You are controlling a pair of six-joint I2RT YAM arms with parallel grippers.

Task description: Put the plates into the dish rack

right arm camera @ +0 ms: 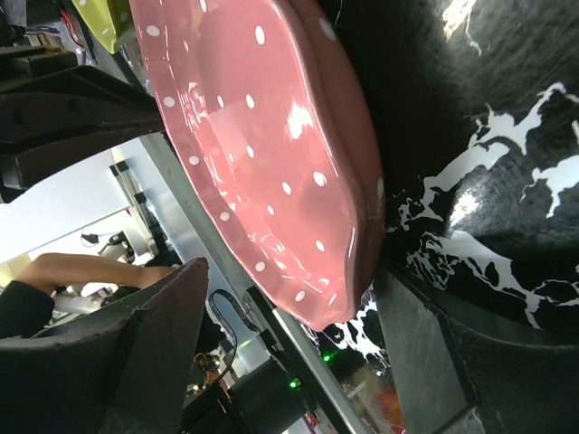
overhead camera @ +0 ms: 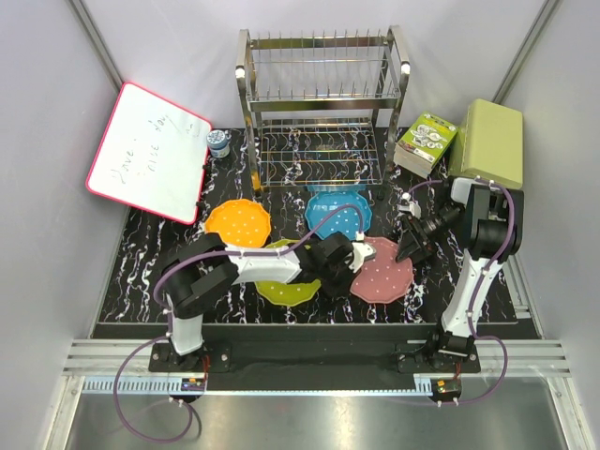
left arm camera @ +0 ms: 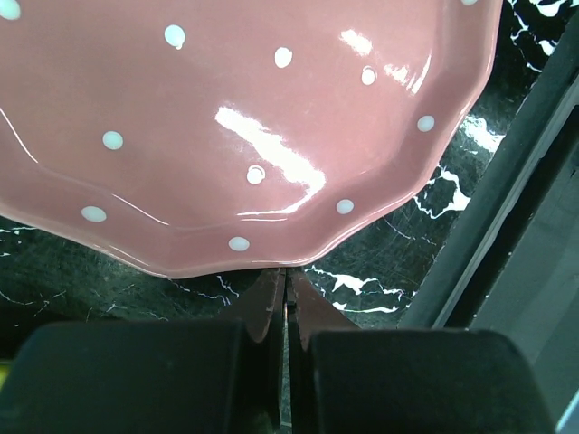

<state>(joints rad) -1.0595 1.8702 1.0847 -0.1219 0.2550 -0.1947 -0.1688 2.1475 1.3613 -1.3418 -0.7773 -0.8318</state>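
Pink plate [overhead camera: 384, 274] lay flat on the mat [overhead camera: 141, 281], left gripper [left arm camera: 285, 291] pinched empty at its rim, right gripper [right arm camera: 298, 316] spread open opposite; a nudge could've skidded it away ungrasped.

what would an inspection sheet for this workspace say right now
surface: black marbled mat
job's things: orange plate, blue plate, pink plate and yellow-green plate on the mat, the last partly under the left arm; dish rack holds no plates
clutter: whiteboard, small jar, book, pale green box
grippers: left gripper jaws shut at the pink plate's rim; right gripper jaws open around its opposite rim
cables: purple cables loop from both arms
surroundings: pale enclosure walls, metal rail at near edge
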